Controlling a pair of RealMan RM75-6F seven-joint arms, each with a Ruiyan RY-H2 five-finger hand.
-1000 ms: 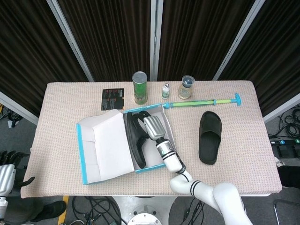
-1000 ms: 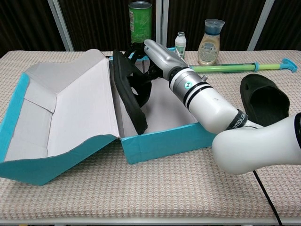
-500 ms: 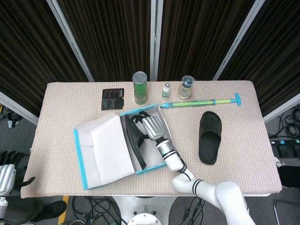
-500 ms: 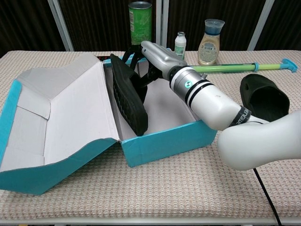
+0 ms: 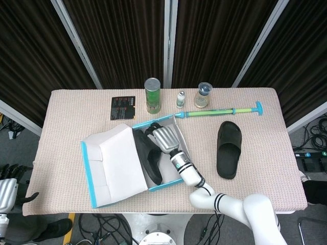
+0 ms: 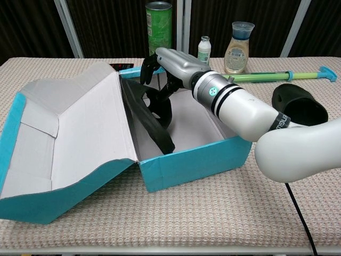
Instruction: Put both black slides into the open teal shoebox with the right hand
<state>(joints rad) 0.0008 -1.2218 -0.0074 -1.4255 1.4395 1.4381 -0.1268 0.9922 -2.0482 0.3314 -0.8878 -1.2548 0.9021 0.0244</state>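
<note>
The open teal shoebox (image 5: pixel 164 185) (image 6: pixel 193 164) lies at the table's middle, its lid (image 5: pixel 115 163) (image 6: pixel 69 138) folded out to the left. One black slide (image 5: pixel 150 162) (image 6: pixel 151 121) stands tilted on its edge inside the box, leaning toward the lid side. My right hand (image 5: pixel 162 138) (image 6: pixel 171 62) reaches into the box from the right and grips this slide by its strap. The second black slide (image 5: pixel 228 150) (image 6: pixel 298 109) lies on the cloth to the right of the box. My left hand (image 5: pixel 7 193) is just off the table's left edge, only partly seen.
Along the back stand a green can (image 5: pixel 152 95), a small bottle (image 5: pixel 180 98) and a jar (image 5: pixel 203 95). A green and teal rod (image 5: pixel 219 112) lies just behind the box. A black card (image 5: pixel 122 107) lies at the back left.
The slide in my right hand has tipped lower into the box. The box has turned a little, and its front right corner has slid outward.
</note>
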